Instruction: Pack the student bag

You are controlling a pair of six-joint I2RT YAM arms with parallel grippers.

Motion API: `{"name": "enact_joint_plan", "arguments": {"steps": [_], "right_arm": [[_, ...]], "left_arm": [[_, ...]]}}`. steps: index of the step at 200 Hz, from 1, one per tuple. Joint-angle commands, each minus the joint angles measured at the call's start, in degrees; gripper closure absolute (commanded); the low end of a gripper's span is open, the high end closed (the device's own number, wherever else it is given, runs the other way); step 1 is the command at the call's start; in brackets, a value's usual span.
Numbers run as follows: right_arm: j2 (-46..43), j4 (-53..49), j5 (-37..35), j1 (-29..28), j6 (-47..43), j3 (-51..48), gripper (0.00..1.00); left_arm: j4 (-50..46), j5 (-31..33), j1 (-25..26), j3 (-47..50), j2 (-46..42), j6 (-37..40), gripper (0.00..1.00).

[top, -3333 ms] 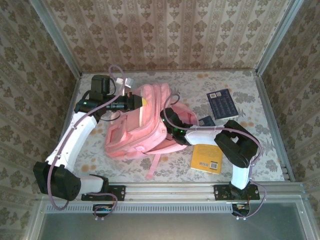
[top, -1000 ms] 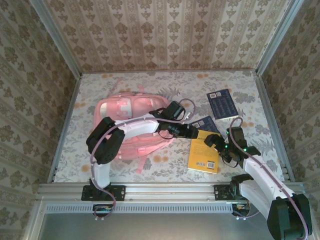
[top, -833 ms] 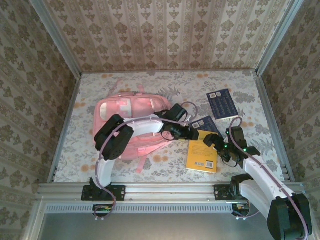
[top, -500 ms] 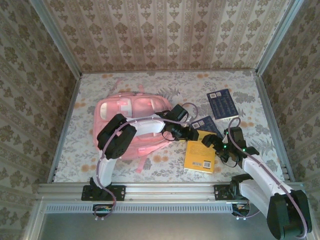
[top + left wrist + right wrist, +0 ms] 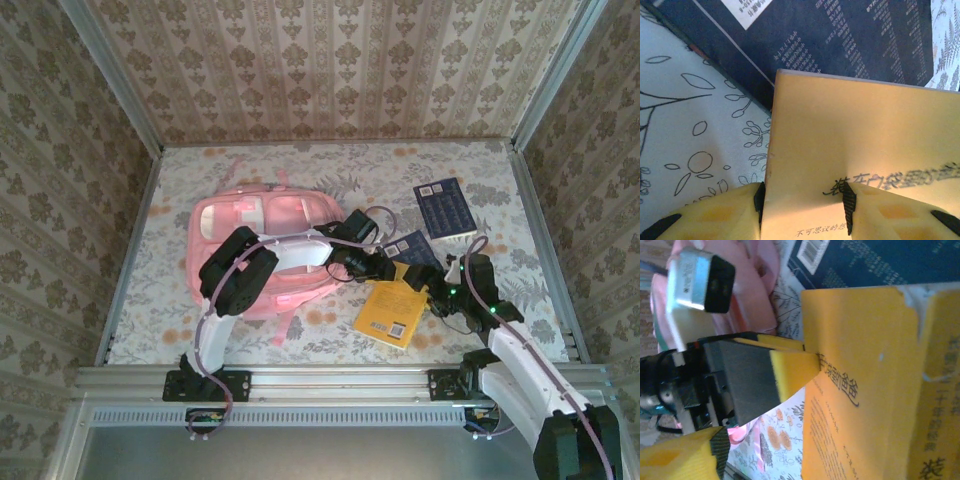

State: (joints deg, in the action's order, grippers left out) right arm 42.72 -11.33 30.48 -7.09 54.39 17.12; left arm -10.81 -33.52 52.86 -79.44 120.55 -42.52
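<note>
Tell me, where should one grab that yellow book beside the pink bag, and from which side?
Probably the far corner of the yellow book, pinched across its thickness, coming in low from the side of the pink bag. The book is flat and too wide to span, but that end rests on the dark blue book, so its edge likely sits slightly off the table.

A robot test cell dressed to look homely, not a real room; wallpapered panels close in three sides, held at the corners by bare aluminium posts; the table wears a floral cloth; a metal rail runs along its near edge with two arms bolted to it; loose cables loop off the arms.
</note>
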Motion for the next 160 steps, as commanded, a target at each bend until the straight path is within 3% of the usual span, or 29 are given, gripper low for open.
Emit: {"name": "enact_joint_plan", "arguments": {"steps": [1,41,80,130,160], "right_arm": [[-0.55,1.25,1.37,0.04,1.25,-0.48,0.29],[2.39,3.24,1.01,0.05,1.51,-1.91,0.51],[2.93,-0.76,-1.04,0.06,-0.75,0.95,1.0],[-3.14,0.1,-0.32,0.24,2.56,7.13,1.0],[-2.38,5.43,5.69,0.15,4.05,11.48,1.0]], "left_arm": [[1.68,-2.95,1.1,-0.87,0.42,-0.85,0.54],[1.93,-4.77,0.86,-1.07,-2.15,-1.13,0.53],[-1.43,-3.75,-0.29,-0.87,-6.97,0.56,0.46],[-5.39,-0.82,-3.66,2.51,-18.62,1.56,0.29],[-8.83,-0.57,-5.13,3.23,-23.35,3.43,0.21]]}}
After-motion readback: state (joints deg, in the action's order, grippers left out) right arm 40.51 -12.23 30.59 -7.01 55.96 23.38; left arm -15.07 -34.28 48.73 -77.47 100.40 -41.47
